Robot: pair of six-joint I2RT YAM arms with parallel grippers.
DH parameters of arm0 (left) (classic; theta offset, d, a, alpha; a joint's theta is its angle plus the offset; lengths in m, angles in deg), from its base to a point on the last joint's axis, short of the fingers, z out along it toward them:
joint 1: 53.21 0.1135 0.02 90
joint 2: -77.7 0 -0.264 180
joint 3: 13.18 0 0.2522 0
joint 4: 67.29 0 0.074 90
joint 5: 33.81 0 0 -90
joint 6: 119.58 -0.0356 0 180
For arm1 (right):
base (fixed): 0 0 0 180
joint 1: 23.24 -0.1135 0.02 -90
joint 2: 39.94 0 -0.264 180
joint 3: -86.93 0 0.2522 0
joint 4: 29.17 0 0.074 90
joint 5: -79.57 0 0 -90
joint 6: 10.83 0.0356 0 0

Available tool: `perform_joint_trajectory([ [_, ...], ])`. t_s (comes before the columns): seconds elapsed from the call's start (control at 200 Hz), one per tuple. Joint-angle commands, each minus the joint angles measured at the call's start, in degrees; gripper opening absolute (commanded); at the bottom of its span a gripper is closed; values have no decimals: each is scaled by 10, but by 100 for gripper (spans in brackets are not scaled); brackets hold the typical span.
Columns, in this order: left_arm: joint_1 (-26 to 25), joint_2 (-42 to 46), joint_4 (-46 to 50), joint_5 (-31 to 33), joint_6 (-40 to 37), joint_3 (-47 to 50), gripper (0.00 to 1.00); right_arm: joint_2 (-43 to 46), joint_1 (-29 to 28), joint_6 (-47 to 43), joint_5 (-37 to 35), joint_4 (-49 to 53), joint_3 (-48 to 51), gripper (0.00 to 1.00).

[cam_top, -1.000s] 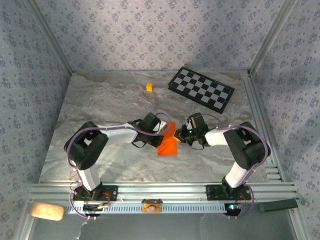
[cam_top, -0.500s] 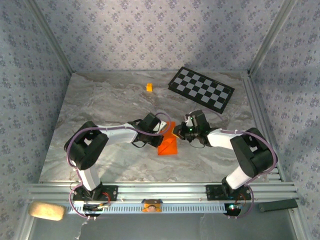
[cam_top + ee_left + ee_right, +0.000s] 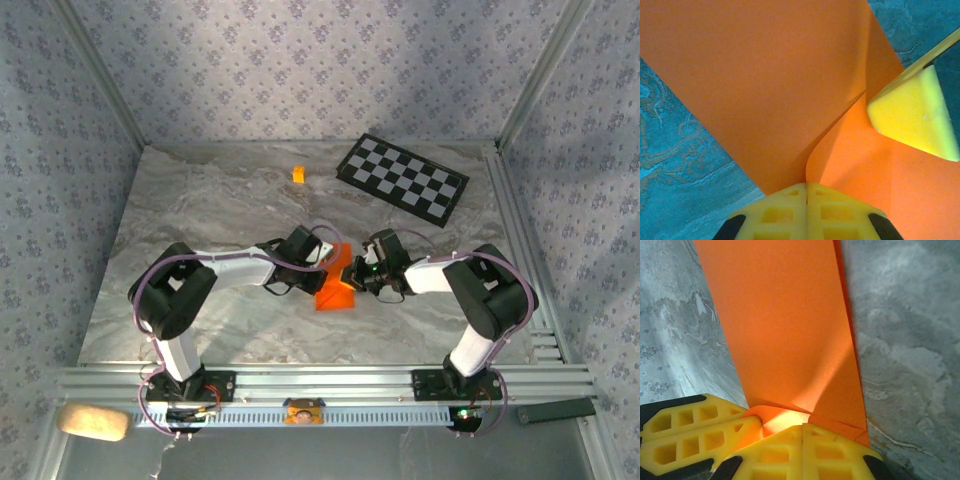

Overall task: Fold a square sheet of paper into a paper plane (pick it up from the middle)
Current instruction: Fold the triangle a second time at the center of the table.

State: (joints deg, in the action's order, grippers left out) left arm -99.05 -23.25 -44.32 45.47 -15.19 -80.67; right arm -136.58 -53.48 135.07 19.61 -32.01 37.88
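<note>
square sheet of paper (image 3: pixel 337 292) held by the left gripper, pressed by the right
left gripper (image 3: pixel 806 189) clenches it and the shut right gripper (image 3: pixel 802 432) presses along it, tips nearly meeting, its edge between them raised off the desk (image 3: pixel 200 200), likely pinning the layers so a crease can form.

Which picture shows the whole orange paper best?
The top view: the orange paper shows nearly whole, with its outline. The left wrist view shows a close-up curling fold; the right wrist view, one long flat flap.
</note>
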Motion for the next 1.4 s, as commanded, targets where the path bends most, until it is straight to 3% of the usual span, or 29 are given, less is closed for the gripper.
perform_joint_trajectory([
  [0.0,0,-22,49,8,-6,9,2,0,7,-5,-33,52,7,2],
  [0.29,1,-22,52,8,-8,7,2,41,-19,-33,-3,54,-30,5],
  [0.61,0,-26,55,9,-11,7,2,3,-27,-7,-13,21,-10,5],
  [1.01,0,-22,53,11,-9,5,4,-29,-19,5,-49,57,17,2],
  [1.294,1,36,56,60,47,7,33,-28,-19,8,-56,73,8,1],
  [1.394,1,66,74,86,86,2,38,-28,-19,11,-58,75,4,1],
])
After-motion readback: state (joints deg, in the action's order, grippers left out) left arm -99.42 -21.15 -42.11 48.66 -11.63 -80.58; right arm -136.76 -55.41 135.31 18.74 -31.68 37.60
